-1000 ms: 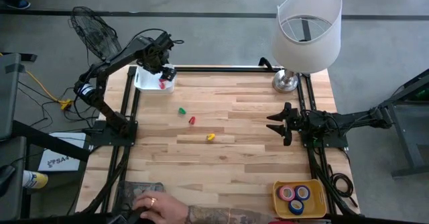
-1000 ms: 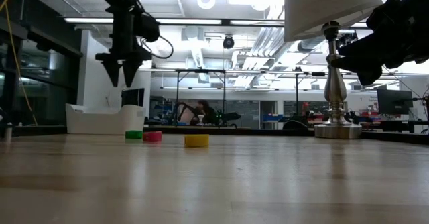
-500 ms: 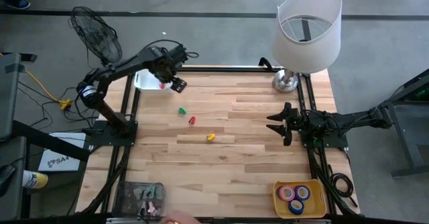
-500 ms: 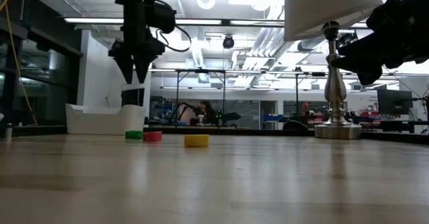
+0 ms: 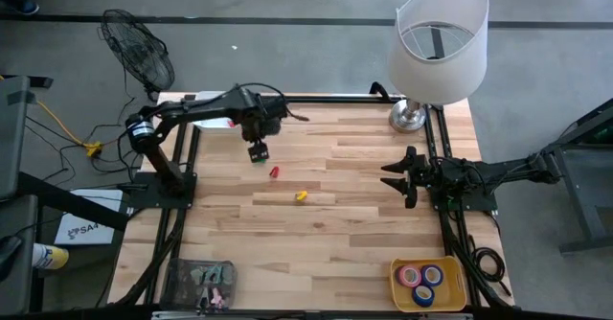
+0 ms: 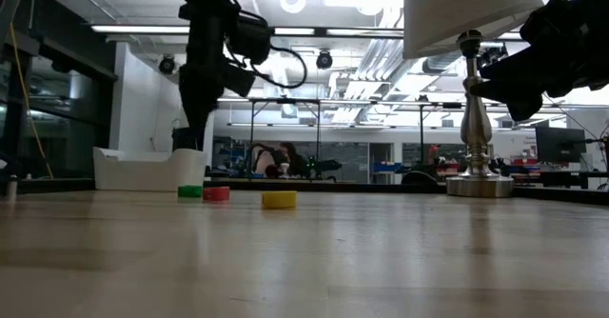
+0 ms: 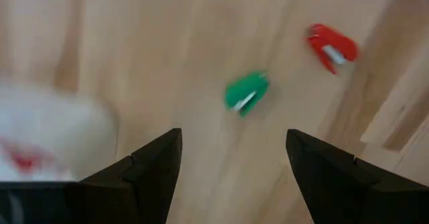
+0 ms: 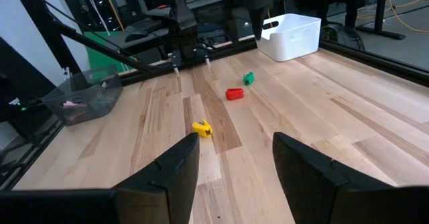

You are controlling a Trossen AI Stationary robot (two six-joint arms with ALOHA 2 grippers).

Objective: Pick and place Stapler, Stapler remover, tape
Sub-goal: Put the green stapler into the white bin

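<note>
The left claw (image 7: pixel 233 177) is hovering with its fingers spread wide and empty, the green staple remover (image 7: pixel 245 92) lying on the table just ahead of them. It is likely light, hard and slippery, so pinching across its narrow middle seems safest.

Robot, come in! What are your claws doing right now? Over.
Left gripper open, above green stapler remover. Right gripper open, waiting at table's right edge. Nothing in the way.
</note>
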